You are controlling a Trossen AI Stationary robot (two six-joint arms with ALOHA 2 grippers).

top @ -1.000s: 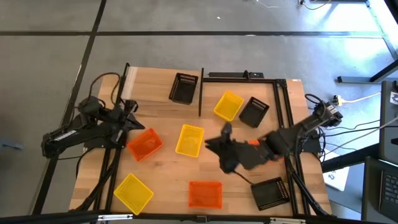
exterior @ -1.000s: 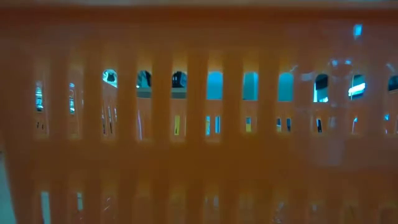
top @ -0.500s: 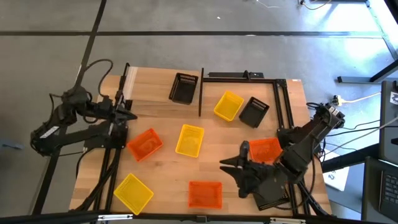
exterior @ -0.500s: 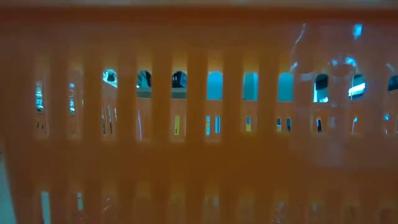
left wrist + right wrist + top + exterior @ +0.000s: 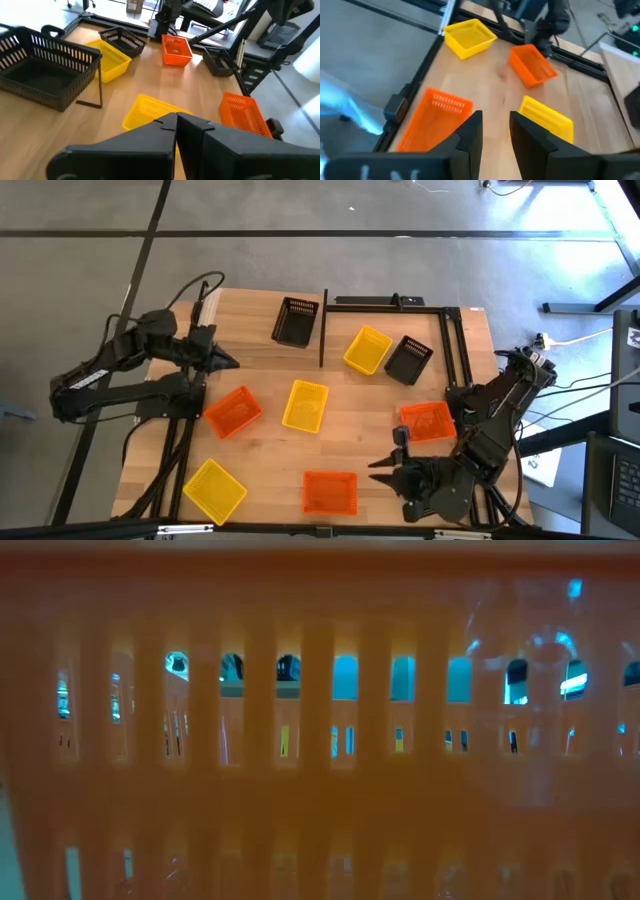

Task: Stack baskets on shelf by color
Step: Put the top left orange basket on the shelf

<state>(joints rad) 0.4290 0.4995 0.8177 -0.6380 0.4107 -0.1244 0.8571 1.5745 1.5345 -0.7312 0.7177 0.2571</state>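
From above we see small rectangular plastic mesh baskets spread over a light wood table (image 5: 260,450). An orange basket (image 5: 426,421) lies near the right edge, just inside the thin black metal bars of the low shelf frame (image 5: 450,350). A second orange basket (image 5: 232,411) sits left of centre, and a third orange basket (image 5: 329,492) lies at the near edge, so close to the low camera that its slotted wall (image 5: 320,740) fills that whole view. A yellow basket (image 5: 305,405) rests mid-table, another yellow basket (image 5: 367,349) lies inside the shelf frame beside a black basket (image 5: 408,360), and a third yellow basket (image 5: 213,489) sits at the near left corner. Another black basket (image 5: 295,321) stands at the far edge. The right gripper (image 5: 392,463) hovers between the near orange basket and the right-hand one, its fingers (image 5: 470,135) a little apart and holding nothing. The left gripper (image 5: 226,361) hangs over the table's left side, fingers (image 5: 165,131) pressed together, empty.
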